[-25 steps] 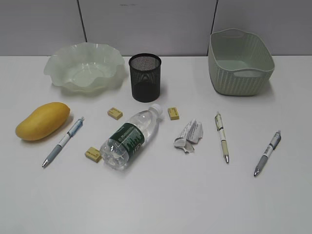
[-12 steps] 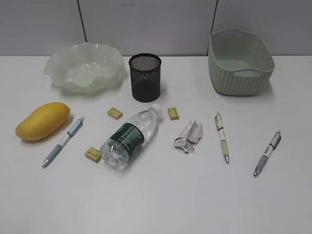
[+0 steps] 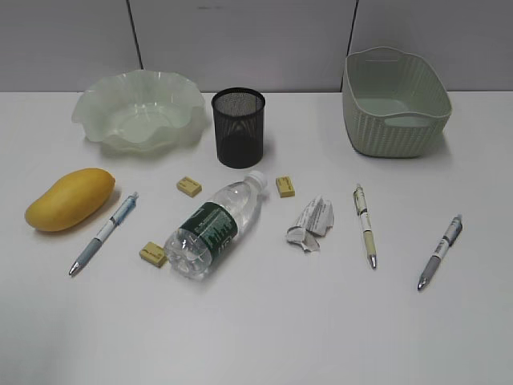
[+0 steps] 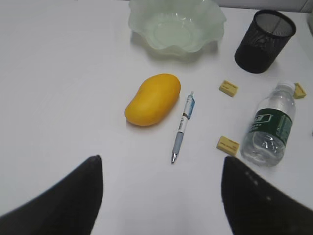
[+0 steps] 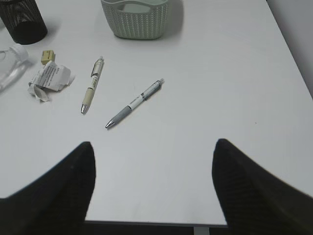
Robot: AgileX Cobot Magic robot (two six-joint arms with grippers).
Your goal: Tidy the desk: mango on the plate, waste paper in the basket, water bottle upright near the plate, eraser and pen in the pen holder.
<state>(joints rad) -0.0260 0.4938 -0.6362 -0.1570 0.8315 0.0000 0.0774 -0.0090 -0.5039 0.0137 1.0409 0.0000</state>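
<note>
On the white desk (image 3: 256, 337) the mango (image 3: 69, 199) lies at the left, in front of the wavy plate (image 3: 138, 108). The water bottle (image 3: 215, 227) lies on its side in the middle. The black pen holder (image 3: 238, 127) stands behind it. The waste paper (image 3: 310, 221) lies right of the bottle. The basket (image 3: 393, 102) stands at the back right. Three pens lie flat: one by the mango (image 3: 104, 233), two at the right (image 3: 365, 224) (image 3: 440, 250). Three yellow erasers (image 3: 189, 186) (image 3: 285, 186) (image 3: 153, 254) lie round the bottle. My left gripper (image 4: 161, 169) is open above the desk near the mango (image 4: 152, 99). My right gripper (image 5: 154, 156) is open near the front edge.
The desk's front edge (image 5: 156, 224) shows in the right wrist view, and its right edge (image 5: 293, 54) too. A grey panelled wall (image 3: 240, 40) rises behind the desk. Neither arm shows in the exterior view.
</note>
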